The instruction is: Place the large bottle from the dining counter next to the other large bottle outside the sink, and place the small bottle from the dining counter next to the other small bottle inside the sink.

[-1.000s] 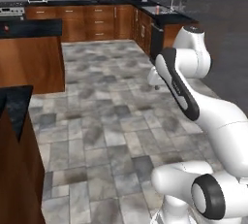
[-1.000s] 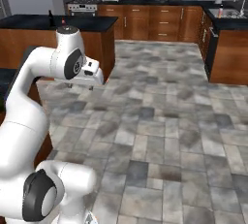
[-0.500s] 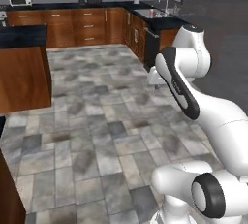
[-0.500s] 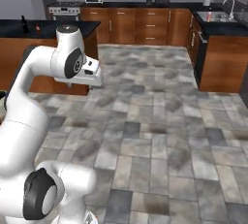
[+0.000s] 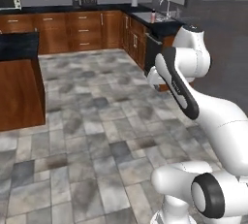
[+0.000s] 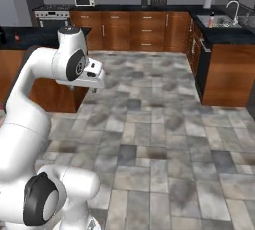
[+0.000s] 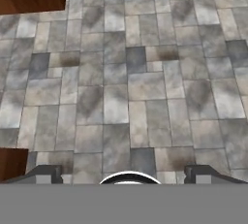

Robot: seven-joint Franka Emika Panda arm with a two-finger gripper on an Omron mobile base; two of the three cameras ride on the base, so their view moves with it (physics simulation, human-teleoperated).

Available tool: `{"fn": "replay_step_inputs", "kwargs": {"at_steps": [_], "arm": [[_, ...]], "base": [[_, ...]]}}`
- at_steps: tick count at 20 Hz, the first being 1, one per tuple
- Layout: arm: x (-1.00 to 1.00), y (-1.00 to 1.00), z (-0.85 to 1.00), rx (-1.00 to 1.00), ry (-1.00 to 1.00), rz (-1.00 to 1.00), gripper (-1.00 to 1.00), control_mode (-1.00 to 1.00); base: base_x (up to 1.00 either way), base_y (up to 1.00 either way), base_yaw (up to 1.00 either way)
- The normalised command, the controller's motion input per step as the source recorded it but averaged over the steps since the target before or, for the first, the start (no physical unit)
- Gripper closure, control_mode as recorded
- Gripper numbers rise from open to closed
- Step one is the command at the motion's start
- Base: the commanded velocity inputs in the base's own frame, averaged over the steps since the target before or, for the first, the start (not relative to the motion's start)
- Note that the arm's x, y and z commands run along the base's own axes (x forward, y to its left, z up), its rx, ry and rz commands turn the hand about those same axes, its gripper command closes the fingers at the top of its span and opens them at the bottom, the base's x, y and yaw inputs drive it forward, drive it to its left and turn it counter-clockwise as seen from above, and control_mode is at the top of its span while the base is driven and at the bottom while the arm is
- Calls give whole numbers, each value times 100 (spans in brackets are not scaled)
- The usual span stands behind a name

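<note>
Grey stone floor [image 7: 121,82]: we see it directly beneath the gripper [image 7: 123,172], whose jaws stand wide apart, holding nothing.
Dining counter [image 5: 18,80]: left, wood-sided, black top.
Sink [image 6: 219,21]: far corner; we note a bottle [image 6: 211,21] beside it.

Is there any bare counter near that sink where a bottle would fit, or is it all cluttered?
The black counter in front of the sink looks bare up to its near corner. The sink's edge is busier: a bottle and the faucet stand there. The dining counter top nearest the robot also looks free. The open gripper hangs over floor tiles.
</note>
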Motion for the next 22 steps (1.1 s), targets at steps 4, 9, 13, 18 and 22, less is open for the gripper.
{"fn": "replay_step_inputs", "kwargs": {"at_steps": [4, 9, 13, 18, 22], "arm": [[0, 0, 0, 0, 0, 0, -100, 100], [0, 0, 0, 0, 0, 0, -100, 100], [0, 0, 0, 0, 0, 0, -100, 100], [0, 0, 0, 0, 0, 0, -100, 100], [0, 0, 0, 0, 0, 0, -100, 100]], "base": [[100, 1, -7], [100, 8, -5], [99, 23, -3], [89, 51, -1], [60, 83, 0]]}}
